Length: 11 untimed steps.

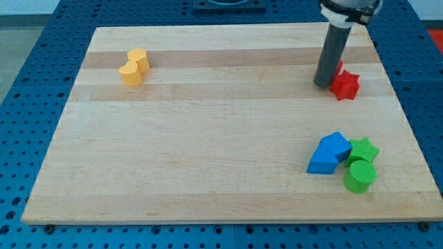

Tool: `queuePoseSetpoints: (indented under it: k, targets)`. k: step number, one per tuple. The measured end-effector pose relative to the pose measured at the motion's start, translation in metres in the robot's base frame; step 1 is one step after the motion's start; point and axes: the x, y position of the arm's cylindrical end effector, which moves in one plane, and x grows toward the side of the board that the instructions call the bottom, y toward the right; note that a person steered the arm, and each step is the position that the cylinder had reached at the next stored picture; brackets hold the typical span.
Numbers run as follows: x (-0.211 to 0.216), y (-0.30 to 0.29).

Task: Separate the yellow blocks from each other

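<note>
Two yellow blocks sit touching at the view's upper left: a yellow cylinder (139,59) and, just below and left of it, a yellow rounded block (129,73). My tip (322,84) is far away at the view's upper right, resting on the board right beside the left edge of a red star block (345,84). A second red block (338,67) is mostly hidden behind the rod.
A wooden board (208,138) lies on a blue perforated table. At the view's lower right is a cluster: a blue triangular block (322,159), a blue cube (337,145), a green star (363,149) and a green cylinder (360,176).
</note>
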Motion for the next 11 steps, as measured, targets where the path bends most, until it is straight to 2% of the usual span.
queuePoseSetpoints:
  k: [2,4,7,9,10,11]
  targets:
    - [0.000,-0.009]
    - [0.005,-0.116]
    - [0.047,-0.280]
    - [0.060,-0.383]
    - [0.060,-0.428]
    - [0.031,-0.452]
